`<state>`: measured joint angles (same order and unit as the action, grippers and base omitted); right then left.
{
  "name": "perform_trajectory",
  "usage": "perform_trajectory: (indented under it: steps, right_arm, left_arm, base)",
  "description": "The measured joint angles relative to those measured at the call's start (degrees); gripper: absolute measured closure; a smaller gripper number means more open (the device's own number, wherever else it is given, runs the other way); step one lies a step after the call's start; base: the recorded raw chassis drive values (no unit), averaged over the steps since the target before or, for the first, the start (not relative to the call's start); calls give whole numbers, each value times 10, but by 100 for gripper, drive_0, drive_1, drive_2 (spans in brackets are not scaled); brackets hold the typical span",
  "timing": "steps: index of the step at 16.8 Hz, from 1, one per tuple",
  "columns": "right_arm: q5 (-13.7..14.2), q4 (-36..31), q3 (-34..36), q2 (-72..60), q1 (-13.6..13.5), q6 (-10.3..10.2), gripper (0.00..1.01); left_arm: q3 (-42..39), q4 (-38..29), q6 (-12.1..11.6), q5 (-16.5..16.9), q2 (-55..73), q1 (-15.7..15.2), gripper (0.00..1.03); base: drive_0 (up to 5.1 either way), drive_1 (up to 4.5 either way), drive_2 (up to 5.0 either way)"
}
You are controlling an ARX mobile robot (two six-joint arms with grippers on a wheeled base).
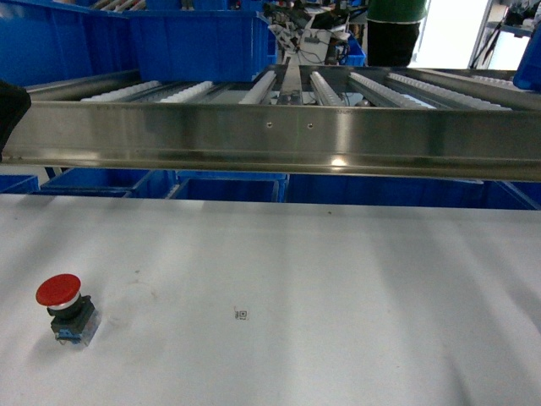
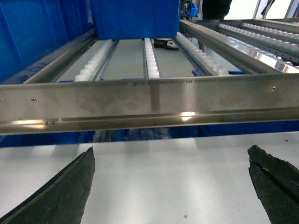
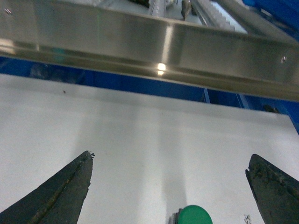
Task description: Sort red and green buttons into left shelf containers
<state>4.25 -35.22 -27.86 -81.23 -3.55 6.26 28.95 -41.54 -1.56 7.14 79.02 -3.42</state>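
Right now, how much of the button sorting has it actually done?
Nothing looks sorted yet. The red button stands on the white table, untouched. The green button sits on the table just below the open right gripper, which holds nothing. The left gripper is open and empty too. Both buttons remain to move to the blue bins.

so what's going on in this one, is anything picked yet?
Nothing picked yet. The red button stands alone on the white table, at the left in the head view. The green button shows only in the right wrist view, just below the open right gripper and not touched. The left gripper is also open and empty, facing the steel roller shelf, where a blue bin sits at the back.
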Motion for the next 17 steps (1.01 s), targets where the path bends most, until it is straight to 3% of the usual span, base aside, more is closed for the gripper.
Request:
perform_trajectory:
  steps: [5,10,17]
  right_arm:
    - [-17,69,-67,-103,60,-2,3]
    - [-27,103,-85,-122,77,-4,3]
    - [-64,167,-107,-178,96,-54,3]
  left_arm:
    - [1,3,0,1,0,3,5]
    - [1,3,0,2,0,3,5]
    - [1,3,0,1,0,3,5]
  base:
    - [0,0,0]
    - [0,0,0]
    - [0,0,0]
